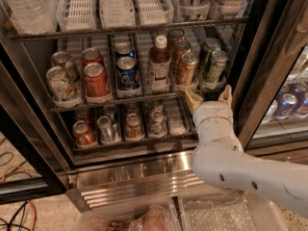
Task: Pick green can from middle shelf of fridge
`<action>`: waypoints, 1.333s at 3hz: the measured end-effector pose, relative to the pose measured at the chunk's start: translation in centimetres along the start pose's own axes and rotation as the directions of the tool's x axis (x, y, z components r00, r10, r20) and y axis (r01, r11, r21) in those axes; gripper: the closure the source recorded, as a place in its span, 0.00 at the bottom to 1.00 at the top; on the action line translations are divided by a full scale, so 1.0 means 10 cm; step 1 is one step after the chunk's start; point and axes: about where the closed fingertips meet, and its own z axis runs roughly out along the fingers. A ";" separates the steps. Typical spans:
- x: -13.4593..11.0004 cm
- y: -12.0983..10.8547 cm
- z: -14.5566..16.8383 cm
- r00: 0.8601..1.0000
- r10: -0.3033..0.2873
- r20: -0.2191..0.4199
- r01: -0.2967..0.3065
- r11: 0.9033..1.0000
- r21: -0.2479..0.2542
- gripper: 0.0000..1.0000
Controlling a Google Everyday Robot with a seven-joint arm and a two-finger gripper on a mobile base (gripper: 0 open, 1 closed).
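The green can [215,66] stands at the front of the rightmost lane of the middle shelf [120,100], with a second green can [207,51] right behind it. My gripper [209,98] is open and empty. It points into the fridge [139,176] just below the shelf's front edge, under the green cans. Its tan fingertips [193,100] stand apart, and the right one is close to the door frame. The white arm comes in from the lower right.
On the same shelf, left of the green cans, stand brown-gold cans [186,69], a bottle [158,64], blue cans [126,73], red cans [96,80] and pale cans [60,83]. Several cans fill the lower shelf [133,125]. The dark door frame [262,57] rises at right. Clear bins [144,219] lie below.
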 end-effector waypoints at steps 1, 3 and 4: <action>0.00 -0.07 0.07 1.000 -0.002 0.017 0.001 0.999 0.034 0.32; 0.04 -0.11 0.18 1.000 -0.008 0.029 0.006 0.999 0.054 0.43; 0.03 -0.12 0.25 0.999 -0.010 0.037 0.008 0.998 0.060 0.41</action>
